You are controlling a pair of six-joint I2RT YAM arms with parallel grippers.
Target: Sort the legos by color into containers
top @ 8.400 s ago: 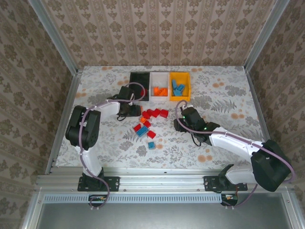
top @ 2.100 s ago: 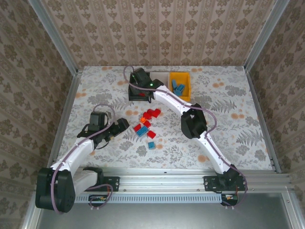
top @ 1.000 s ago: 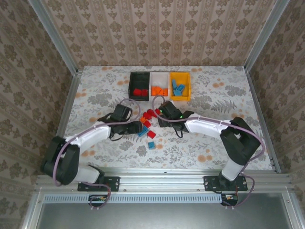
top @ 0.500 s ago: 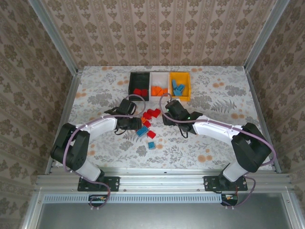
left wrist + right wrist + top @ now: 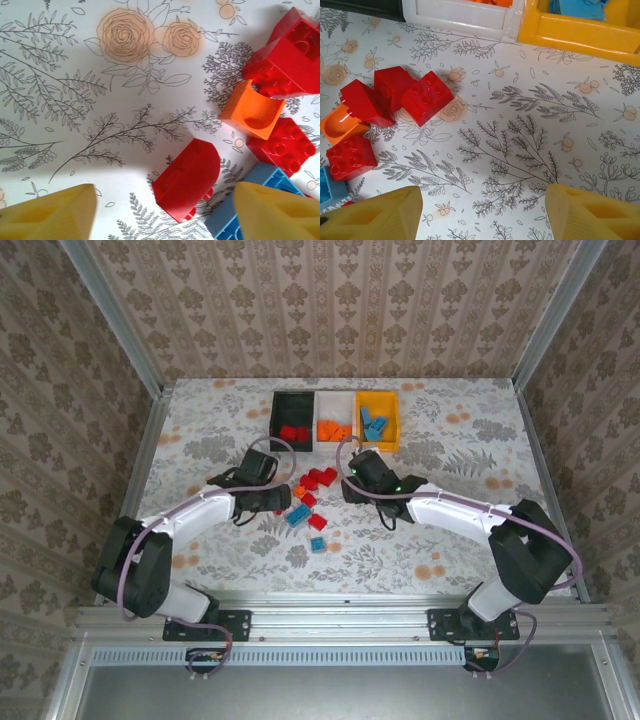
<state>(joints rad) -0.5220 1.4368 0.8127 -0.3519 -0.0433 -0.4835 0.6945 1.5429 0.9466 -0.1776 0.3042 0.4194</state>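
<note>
Closing the wide-open left gripper (image 5: 164, 212) on the rounded red brick (image 5: 186, 177) between its fingers (image 5: 50, 212) could pinch the blue brick (image 5: 260, 181) just beside it, carrying blue toward the black bin (image 5: 295, 405), while the right gripper (image 5: 481, 210) hangs wide, empty.

The red lego (image 5: 187, 177) and the orange lego (image 5: 252, 110) showed glossy, smooth plastic, the white bin (image 5: 465, 17) and the orange-yellow bin (image 5: 580, 35) a softer-sheened plastic, and the floral table cover (image 5: 100, 125) looked matt and flat.
</note>
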